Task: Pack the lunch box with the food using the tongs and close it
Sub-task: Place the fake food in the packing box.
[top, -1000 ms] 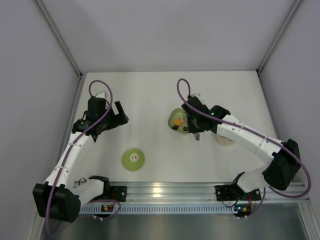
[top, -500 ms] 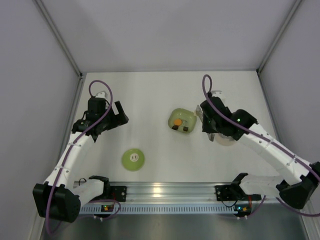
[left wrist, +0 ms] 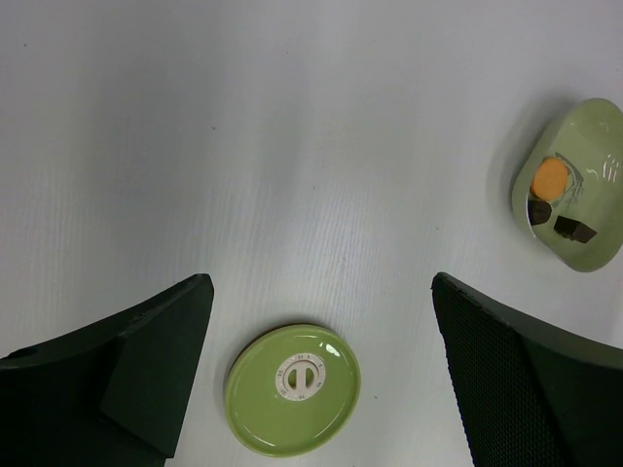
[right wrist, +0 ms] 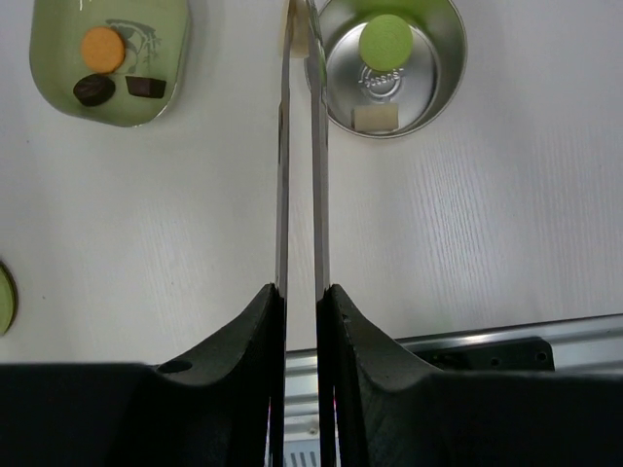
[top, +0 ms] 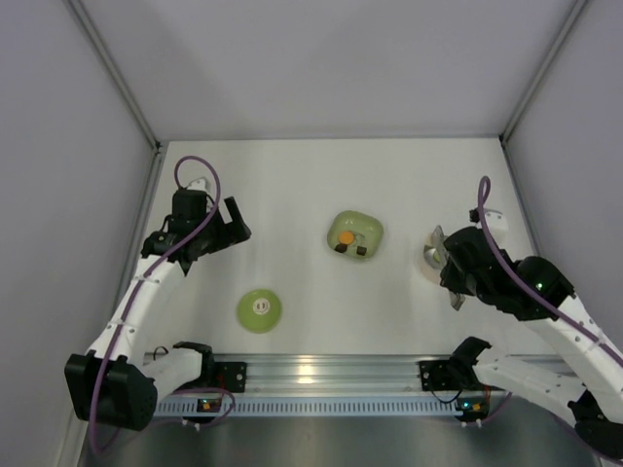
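Right tool [right wrist: 300, 290] clamped on tongs [right wrist: 283, 165], tips cut off; left tool [left wrist: 316, 292] apart.

My right gripper [right wrist: 300, 292] pinches the tongs [right wrist: 283, 146]: slim silver arms, nearly parallel, tips just beside the lunch box [right wrist: 428, 78] rim. That round steel tub stands open and upright on the bench [right wrist: 467, 224]. It holds a whitish-yellow chunk [right wrist: 375, 118] and a round pale-green slice [right wrist: 384, 40]. Its light-green lid [top: 260, 310] lies flat, well apart. An orange round [right wrist: 102, 47] and two dark brown pieces [right wrist: 94, 89] sit on the green dish [right wrist: 54, 39].
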Controlling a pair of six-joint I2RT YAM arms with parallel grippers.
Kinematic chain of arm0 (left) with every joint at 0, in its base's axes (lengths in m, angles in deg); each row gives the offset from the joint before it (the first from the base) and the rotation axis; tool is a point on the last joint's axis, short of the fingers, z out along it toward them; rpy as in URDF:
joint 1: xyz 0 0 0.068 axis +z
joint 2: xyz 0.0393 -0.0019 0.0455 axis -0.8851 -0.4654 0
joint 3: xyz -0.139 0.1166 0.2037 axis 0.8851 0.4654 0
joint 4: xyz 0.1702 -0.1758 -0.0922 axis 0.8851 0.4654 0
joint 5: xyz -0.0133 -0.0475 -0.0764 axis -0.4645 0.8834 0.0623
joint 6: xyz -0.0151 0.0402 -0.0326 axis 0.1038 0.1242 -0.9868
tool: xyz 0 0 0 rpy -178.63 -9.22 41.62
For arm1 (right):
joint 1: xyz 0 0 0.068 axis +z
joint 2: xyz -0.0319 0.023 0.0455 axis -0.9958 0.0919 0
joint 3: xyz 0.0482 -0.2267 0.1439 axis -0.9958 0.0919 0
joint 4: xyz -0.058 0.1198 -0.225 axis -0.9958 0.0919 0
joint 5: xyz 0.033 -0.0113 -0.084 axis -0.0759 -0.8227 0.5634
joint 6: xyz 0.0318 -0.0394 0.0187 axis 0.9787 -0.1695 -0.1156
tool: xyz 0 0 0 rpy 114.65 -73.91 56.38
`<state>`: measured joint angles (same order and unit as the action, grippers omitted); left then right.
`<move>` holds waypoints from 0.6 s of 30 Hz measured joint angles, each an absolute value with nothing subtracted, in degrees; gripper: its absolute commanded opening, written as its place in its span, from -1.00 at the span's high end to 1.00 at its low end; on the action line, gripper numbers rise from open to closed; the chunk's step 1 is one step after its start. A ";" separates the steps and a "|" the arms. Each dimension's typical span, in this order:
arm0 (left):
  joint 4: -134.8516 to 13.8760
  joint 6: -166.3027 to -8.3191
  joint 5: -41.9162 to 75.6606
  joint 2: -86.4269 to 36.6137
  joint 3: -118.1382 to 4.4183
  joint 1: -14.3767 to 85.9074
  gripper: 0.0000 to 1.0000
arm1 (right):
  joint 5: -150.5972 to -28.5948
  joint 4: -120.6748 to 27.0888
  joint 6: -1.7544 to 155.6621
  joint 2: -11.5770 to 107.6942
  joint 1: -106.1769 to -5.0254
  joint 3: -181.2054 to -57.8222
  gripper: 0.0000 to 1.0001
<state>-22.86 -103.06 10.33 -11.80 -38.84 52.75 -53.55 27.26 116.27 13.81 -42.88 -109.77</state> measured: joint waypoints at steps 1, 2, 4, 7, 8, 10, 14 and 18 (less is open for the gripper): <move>-22.86 -103.06 10.33 -11.91 -38.84 52.72 -0.98 | -53.31 27.61 116.95 12.91 -42.88 -109.40 0.53; -22.86 -103.06 10.44 -12.00 -38.84 52.72 -0.98 | -53.14 27.90 117.62 12.28 -42.88 -108.96 0.53; -22.88 -103.06 10.59 -12.02 -38.84 52.70 -0.98 | -52.79 28.38 118.76 11.12 -42.88 -108.24 0.53; -22.88 -103.06 10.72 -12.02 -38.84 52.70 -0.98 | -52.24 28.58 119.94 10.70 -42.90 -106.86 0.52; -22.88 -103.06 10.72 -12.02 -38.84 52.70 -0.98 | -52.15 28.60 120.33 10.70 -42.90 -106.38 0.51; -22.88 -103.06 10.72 -12.02 -38.84 52.70 -0.98 | -52.00 28.64 120.88 10.70 -42.90 -105.22 0.50; -22.88 -103.06 10.72 -12.02 -38.84 52.66 -0.98 | -51.56 28.71 121.40 10.86 -42.90 -103.47 0.48; -22.88 -103.06 10.70 -12.02 -38.84 52.66 -0.98 | -50.80 28.79 121.78 11.38 -42.90 -102.25 0.45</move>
